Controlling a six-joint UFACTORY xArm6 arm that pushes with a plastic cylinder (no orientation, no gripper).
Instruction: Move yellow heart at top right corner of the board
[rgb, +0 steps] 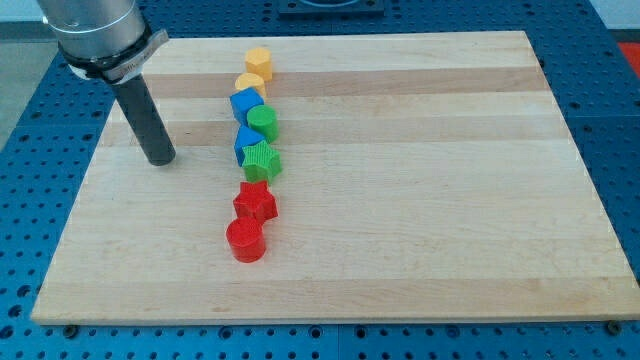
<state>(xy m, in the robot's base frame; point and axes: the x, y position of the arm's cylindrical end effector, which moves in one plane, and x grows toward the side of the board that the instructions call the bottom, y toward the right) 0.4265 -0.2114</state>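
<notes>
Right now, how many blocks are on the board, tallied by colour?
Yellow: 2, the top block and the one below it
Blue: 2, upper and lower
Green: 2, a cylinder and a star
Red: 2, a star and a cylinder
Total: 8
My tip stands to the view's left of the column, touching none.

Arm in from view's top left, rod angled down slightly toward view's right. my tip (160, 160) down at surface lvl, left part of view.
</notes>
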